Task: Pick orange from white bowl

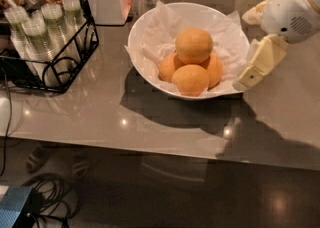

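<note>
A: Where's the pale yellow-orange round orange (pixel 194 45)?
B: In the large glossy white bowl (pixel 200 7). It sits on top of three deeper-orange fruits (pixel 190 79), touching them. Crinkled white paper (pixel 162 24) lines the bowl.
A: Tool?
B: The cream-coloured tool (pixel 260 59) is just right of the bowl, beside its rim, over the glossy grey tabletop (pixel 150 117). It's apart from the orange. Wide or narrow: wide open.
A: Anything else?
B: A black wire rack (pixel 55 67) with stacked clear cups (pixel 35 32), left of the bowl, not touching it.
</note>
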Controlling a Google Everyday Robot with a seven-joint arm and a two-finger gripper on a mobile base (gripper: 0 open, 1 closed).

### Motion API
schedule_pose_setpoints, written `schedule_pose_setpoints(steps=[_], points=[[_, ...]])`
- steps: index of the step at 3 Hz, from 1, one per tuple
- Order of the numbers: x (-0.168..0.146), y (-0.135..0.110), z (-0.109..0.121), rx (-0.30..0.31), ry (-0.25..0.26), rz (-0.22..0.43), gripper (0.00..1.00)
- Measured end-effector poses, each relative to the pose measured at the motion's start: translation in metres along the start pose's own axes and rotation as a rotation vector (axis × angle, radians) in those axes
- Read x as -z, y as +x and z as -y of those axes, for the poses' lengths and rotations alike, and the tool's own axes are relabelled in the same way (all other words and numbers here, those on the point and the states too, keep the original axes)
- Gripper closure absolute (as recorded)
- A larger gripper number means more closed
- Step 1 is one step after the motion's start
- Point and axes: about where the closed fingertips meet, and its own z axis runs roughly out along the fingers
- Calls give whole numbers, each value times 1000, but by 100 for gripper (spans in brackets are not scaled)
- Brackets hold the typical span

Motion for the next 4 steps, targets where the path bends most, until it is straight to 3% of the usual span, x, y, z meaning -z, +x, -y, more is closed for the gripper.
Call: schedule_pose_setpoints(steps=[1,2,3,4], points=[[-2,-1,1,-1,-4,4,0],[-17,-15,6,7,-19,86,0],[-42,-44,17,28,-65,145,0],[-44,-45,17,30,-67,147,0]])
